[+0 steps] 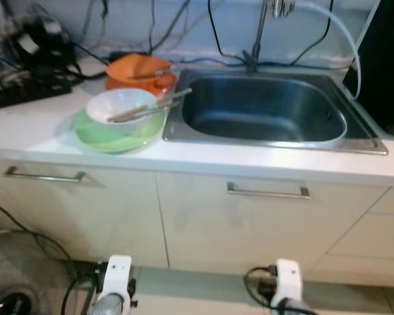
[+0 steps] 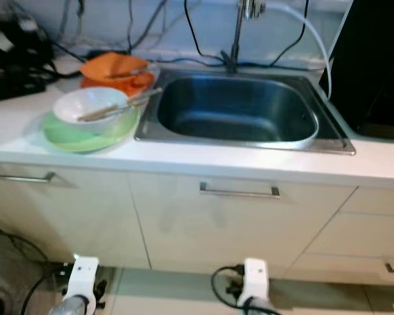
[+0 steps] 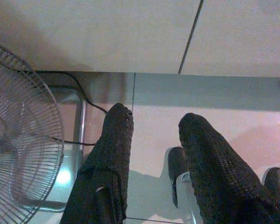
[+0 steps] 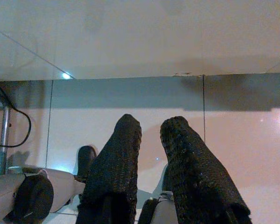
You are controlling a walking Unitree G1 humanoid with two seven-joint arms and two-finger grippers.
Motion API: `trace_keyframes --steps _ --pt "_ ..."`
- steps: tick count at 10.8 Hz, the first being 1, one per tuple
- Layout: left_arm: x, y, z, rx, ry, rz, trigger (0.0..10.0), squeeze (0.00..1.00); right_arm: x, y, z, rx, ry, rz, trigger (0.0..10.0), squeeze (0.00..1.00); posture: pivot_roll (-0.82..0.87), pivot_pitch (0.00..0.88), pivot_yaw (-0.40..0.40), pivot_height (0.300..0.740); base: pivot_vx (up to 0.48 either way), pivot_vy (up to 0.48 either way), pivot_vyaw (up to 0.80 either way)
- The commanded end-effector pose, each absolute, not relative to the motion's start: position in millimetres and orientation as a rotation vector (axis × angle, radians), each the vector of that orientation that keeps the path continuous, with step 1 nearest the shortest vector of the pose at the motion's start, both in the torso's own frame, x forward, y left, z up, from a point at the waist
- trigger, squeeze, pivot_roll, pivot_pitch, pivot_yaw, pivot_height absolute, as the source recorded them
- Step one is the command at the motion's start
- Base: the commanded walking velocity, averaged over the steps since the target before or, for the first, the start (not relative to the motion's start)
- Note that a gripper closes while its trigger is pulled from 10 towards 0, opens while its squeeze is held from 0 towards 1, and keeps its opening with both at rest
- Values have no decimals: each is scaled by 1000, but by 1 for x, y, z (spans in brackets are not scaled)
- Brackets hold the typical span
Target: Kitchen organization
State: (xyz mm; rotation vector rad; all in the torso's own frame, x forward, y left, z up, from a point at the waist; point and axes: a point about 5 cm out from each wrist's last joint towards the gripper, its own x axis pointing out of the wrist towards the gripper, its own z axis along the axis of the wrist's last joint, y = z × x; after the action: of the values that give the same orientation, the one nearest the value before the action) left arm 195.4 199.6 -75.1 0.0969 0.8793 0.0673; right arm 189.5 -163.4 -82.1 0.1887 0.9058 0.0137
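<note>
A steel sink (image 1: 262,110) is set into a white counter (image 1: 249,164), with a tap (image 1: 259,33) at its back edge. Just left of the sink a white bowl (image 1: 121,108) is seen resting on a green plate (image 1: 118,134), and chopsticks (image 1: 151,105) are laid across the bowl with their tips reaching over the sink's rim. Behind the bowl an orange bowl (image 1: 139,71) is stacked on another orange dish. Cables and a black power strip (image 1: 23,92) are spread along the wall at the left. Below the counter, cabinet fronts with metal handles (image 1: 268,191) are seen. Both arms are hung low in front of the cabinets. The left gripper (image 3: 154,140) is pointed at the tiled floor beside a fan (image 3: 18,140), its fingers parted and nothing held. The right gripper (image 4: 151,135) is likewise aimed at the floor, its fingers slightly apart and nothing between them.
</note>
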Motion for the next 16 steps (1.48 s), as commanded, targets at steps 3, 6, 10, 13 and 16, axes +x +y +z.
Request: trace_keyframes --steps 3,6,10,13,16 --pt "196 200 -75 93 876 70 10000 0 188 -167 -82 173 910 7 10000 0 169 1 -2 740 0 0 356" --pt "196 199 -75 94 879 68 10000 0 188 -166 -83 164 912 12 10000 0 168 0 -2 740 0 0 581" --pt "197 199 -75 90 875 62 10000 0 191 -168 -81 176 898 -8 10000 0 167 0 -2 740 0 0 139" --pt "198 197 -74 81 865 57 10000 0 195 -170 -79 170 885 -11 10000 0 167 0 -1 740 0 0 0" --pt "200 199 -72 95 847 49 10000 0 200 -170 -76 163 859 -19 10000 0 162 0 12 740 0 0 0"
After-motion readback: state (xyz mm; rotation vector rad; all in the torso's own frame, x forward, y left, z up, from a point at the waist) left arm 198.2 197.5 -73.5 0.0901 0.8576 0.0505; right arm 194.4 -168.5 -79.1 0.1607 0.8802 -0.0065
